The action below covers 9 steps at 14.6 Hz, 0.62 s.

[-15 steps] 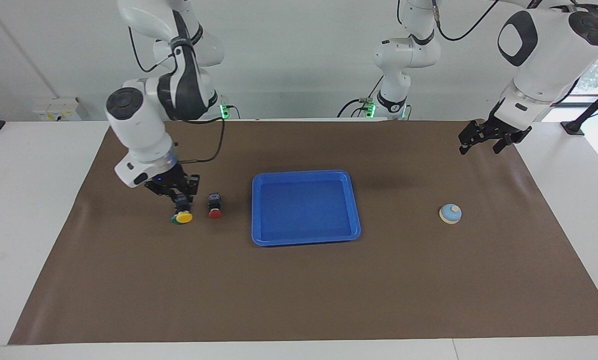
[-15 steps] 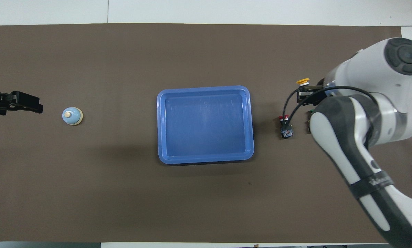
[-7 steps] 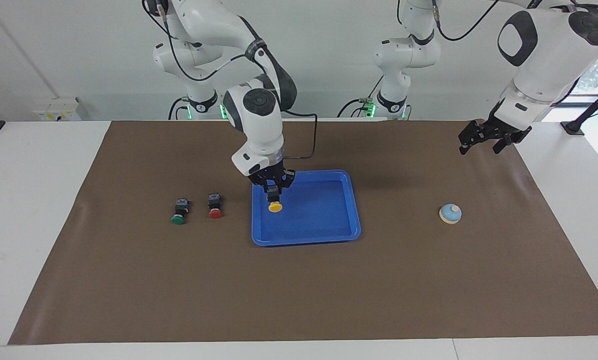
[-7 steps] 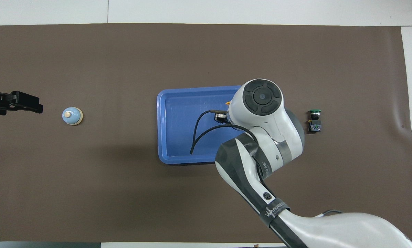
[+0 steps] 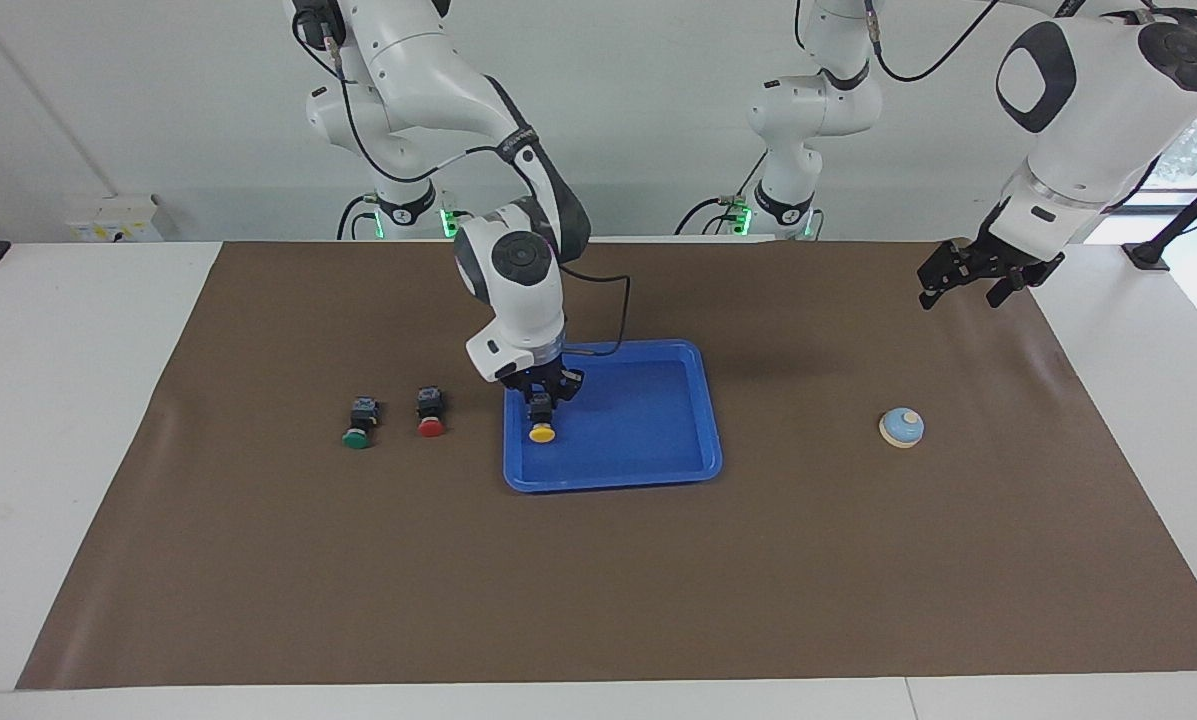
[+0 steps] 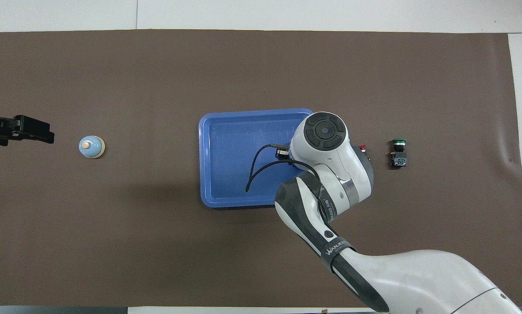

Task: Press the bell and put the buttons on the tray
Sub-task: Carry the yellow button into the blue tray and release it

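My right gripper (image 5: 542, 398) is shut on the black body of the yellow button (image 5: 541, 433), holding it low inside the blue tray (image 5: 648, 425), at the tray's end toward the right arm. The overhead view hides this grip under the arm. On the mat beside the tray lie the red button (image 5: 430, 426) and, farther toward the right arm's end, the green button (image 5: 357, 436). The light-blue bell (image 5: 901, 427) stands toward the left arm's end. My left gripper (image 5: 961, 289) waits open in the air, apart from the bell, holding nothing.
A brown mat (image 5: 598, 580) covers the table. In the overhead view the right arm covers part of the tray (image 6: 234, 152) and most of the red button (image 6: 363, 149). The green button (image 6: 398, 152), the bell (image 6: 91, 147) and the left gripper (image 6: 47, 136) show plainly.
My right gripper has carried the yellow button from beside the green button to the tray, then lowered it there. The left arm has not moved.
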Available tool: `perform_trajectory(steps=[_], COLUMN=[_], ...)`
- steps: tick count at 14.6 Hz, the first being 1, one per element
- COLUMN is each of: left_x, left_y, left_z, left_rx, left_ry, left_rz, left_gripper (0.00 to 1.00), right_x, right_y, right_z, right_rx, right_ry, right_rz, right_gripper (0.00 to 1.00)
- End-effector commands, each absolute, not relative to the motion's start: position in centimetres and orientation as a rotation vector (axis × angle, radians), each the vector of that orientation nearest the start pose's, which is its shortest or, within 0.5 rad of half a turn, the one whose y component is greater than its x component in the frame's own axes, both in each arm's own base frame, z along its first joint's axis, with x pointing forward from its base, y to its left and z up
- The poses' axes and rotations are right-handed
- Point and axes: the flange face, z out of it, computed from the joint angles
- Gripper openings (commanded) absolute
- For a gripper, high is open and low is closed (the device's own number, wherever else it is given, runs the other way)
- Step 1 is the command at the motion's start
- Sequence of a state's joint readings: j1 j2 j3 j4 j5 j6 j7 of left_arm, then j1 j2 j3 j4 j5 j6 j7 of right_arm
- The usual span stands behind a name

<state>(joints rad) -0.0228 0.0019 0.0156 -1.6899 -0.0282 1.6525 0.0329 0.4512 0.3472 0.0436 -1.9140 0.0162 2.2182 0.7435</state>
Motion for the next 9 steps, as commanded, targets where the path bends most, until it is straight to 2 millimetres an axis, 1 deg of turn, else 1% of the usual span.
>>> perform_trajectory(steps=[1, 2, 4, 5, 6, 7, 8, 9], left_x=[55.8, 55.8, 55.8, 55.8, 55.8, 55.8, 55.8, 55.8], left_y=[-0.6, -0.6, -0.6, -0.6, -0.6, -0.6, -0.6, -0.6], left_z=[57.9, 57.9, 57.9, 57.9, 57.9, 57.9, 57.9, 57.9], left_rx=[-3.169, -3.167, -3.167, -3.167, -3.169, -3.169, -3.167, -3.169], left_ry=[0.052, 0.052, 0.052, 0.052, 0.054, 0.052, 0.052, 0.052], left_rz=[0.053, 0.053, 0.053, 0.053, 0.053, 0.053, 0.053, 0.053], left_gripper=[1.00, 1.00, 1.00, 1.00, 1.00, 1.00, 1.00, 1.00], right_x=[53.5, 53.4, 53.6, 54.2, 55.1, 56.0, 56.8, 57.6], right_y=[28.9, 28.8, 28.9, 28.8, 28.0, 26.7, 24.6, 22.0], right_z=[31.4, 31.2, 31.8, 32.8, 34.9, 36.6, 38.5, 39.9], right_rx=[-3.105, -3.109, -3.108, -3.102, -3.099, -3.104, -3.103, -3.100], right_ry=[0.426, 0.417, 0.419, 0.427, 0.442, 0.411, 0.342, 0.288], right_rz=[0.075, 0.081, 0.081, 0.069, 0.064, 0.059, 0.036, 0.008], right_gripper=[0.66, 1.00, 1.00, 1.00, 1.00, 1.00, 1.00, 1.00])
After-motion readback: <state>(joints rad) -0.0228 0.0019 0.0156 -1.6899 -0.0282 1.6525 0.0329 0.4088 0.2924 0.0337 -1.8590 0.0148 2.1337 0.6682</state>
